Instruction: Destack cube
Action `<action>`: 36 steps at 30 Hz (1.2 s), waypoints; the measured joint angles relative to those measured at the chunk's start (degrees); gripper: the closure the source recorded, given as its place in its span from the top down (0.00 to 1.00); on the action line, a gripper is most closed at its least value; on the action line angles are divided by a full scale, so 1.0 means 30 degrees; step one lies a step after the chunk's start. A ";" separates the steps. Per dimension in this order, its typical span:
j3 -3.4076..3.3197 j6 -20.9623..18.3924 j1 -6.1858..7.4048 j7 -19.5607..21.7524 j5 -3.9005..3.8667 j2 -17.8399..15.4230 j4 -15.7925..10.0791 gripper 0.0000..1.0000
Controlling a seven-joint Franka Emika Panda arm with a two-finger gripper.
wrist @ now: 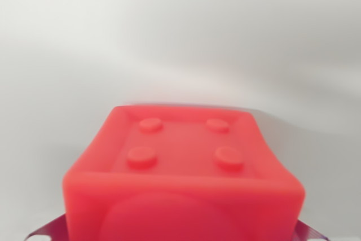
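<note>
1. Support surface (180,38): plain, pale grey-white, matte, unmarked; fills the wrist view above and to both sides of the claw.
2. Red cube (183,167): held between the claw's fingers, filling the lower centre of the view. Top face recessed, with four round studs.
3. Contact between cube base and surface not visible; whether it rests on the surface cannot be told.
4. Soft shadow on the surface beyond the cube's far edge.

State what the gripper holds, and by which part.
The red plastic cube with four studs, by two opposite sides: it fills the wrist view, and only grey slivers beside its lower corners show.
</note>
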 joint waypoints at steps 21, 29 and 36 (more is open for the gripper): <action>0.0092 0.0136 -0.0094 0.0000 0.0000 0.0197 0.0070 1.00; 0.0093 0.0138 -0.0094 0.0000 0.0000 0.0197 0.0072 1.00; 0.0093 0.0138 -0.0094 0.0000 0.0000 0.0197 0.0072 1.00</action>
